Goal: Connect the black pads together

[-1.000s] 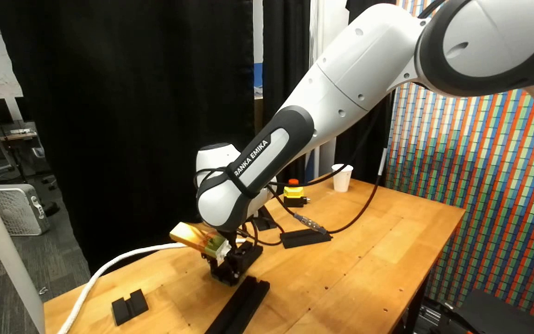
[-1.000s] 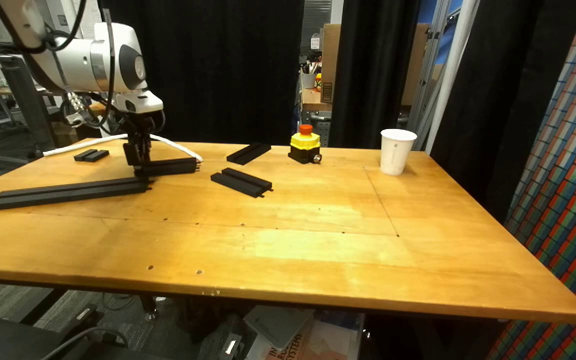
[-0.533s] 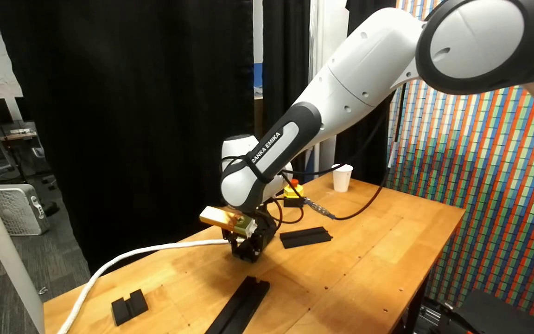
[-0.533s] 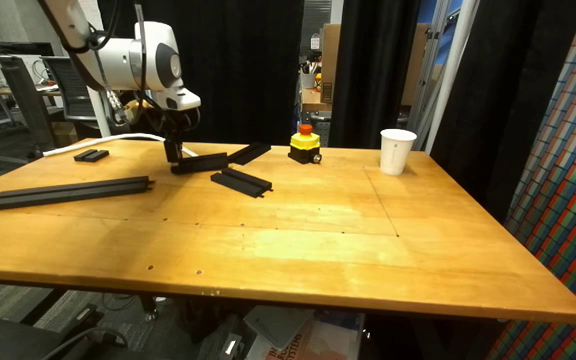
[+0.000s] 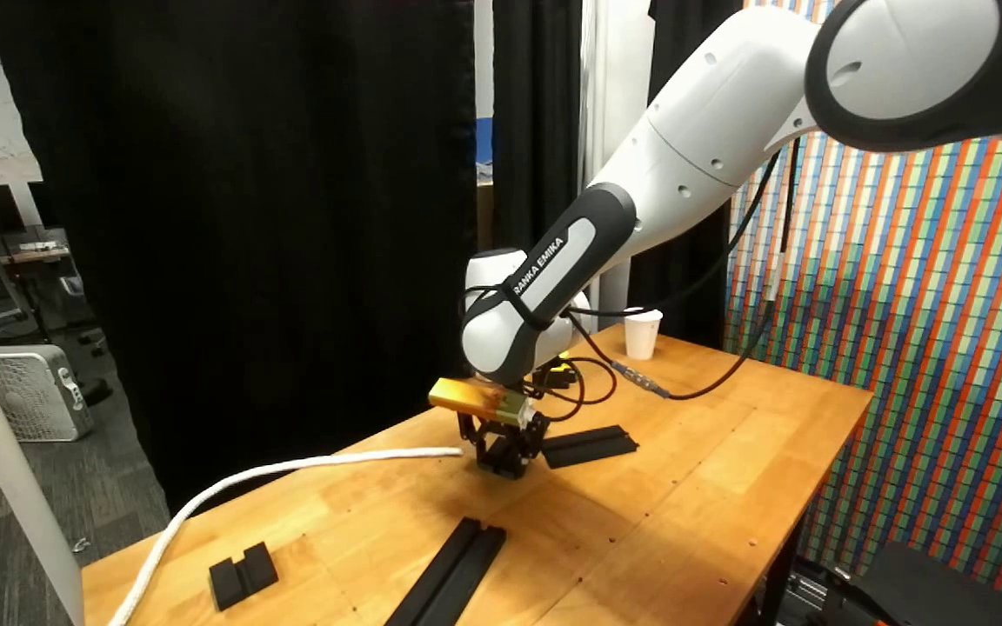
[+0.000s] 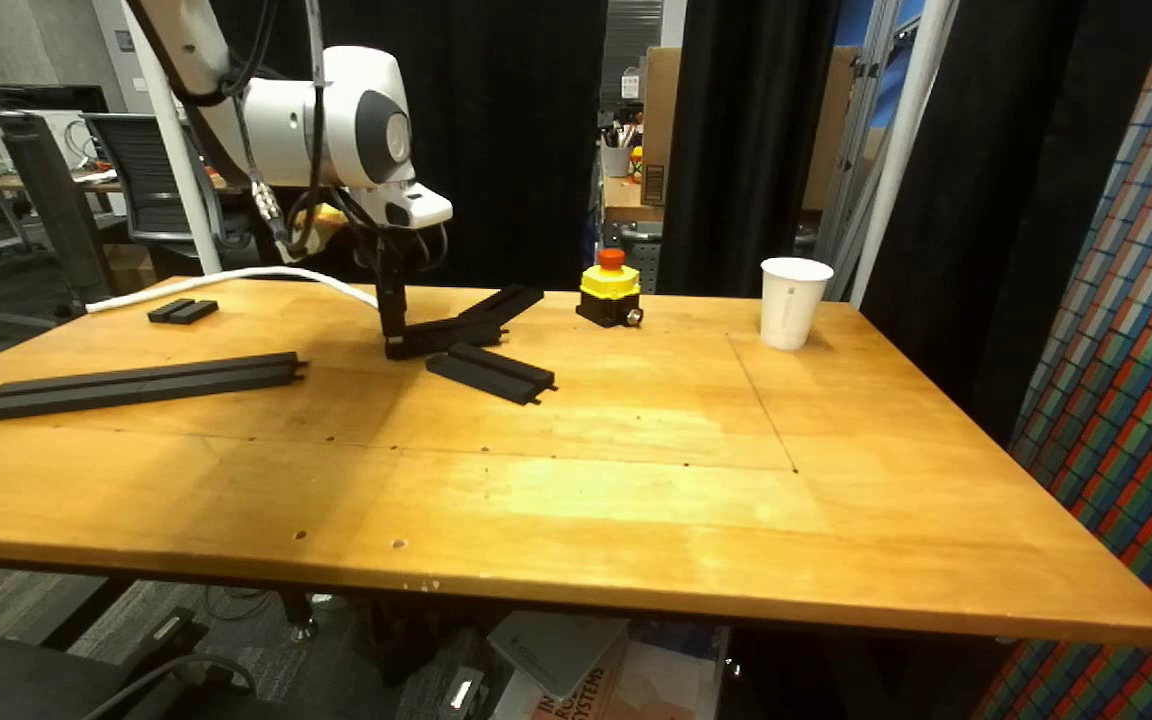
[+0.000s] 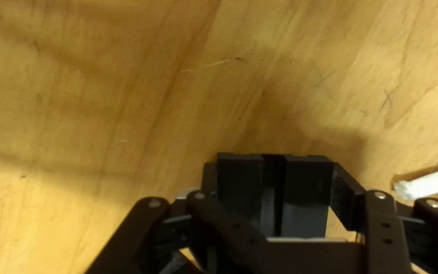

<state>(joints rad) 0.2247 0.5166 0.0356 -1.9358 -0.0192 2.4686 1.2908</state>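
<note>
Gripper (image 7: 276, 186): clamped on a black pad (image 7: 306, 182) in the lower centre of the wrist view, with fingers (image 7: 346, 198) at both sides; blocking much of the grip there with dark linkages along the lower edge.

Held pad: seen in the wrist view only as a short grooved stretch, otherwise hidden under the gripper; in an exterior view reaching right from the fingertips to a free end (image 6: 481, 335), left of centre. Resting or raised: impossible to tell.

Far pad (image 6: 514, 299): in an exterior view behind the held pad, slanting to the upper right; covered at the lower left end. Touching the held pad or apart: unclear.

Near pad (image 6: 491, 373): flat in both exterior views, so close to the held pad as to leave contact unclear.

Long pad (image 6: 136, 385): flat at the left of the frame; in an exterior view cut off by the lower edge at the near end (image 5: 418, 609).

Short block (image 5: 243, 576): flat at the lower left in an exterior view, seen whole, well apart from the gripper.

White cable (image 7: 432, 179): blurred, cut off by the right edge of the wrist view.

Button box (image 6: 611, 285): red, yellow and black, above centre in an exterior view.

Arm (image 5: 684, 165): in an exterior view cut off at the upper right, hiding most of the button box.

White cup (image 6: 793, 300): upright, right of centre in both exterior views.

Table (image 6: 636, 520): wooden, cut off by the left edge in an exterior view.
</note>
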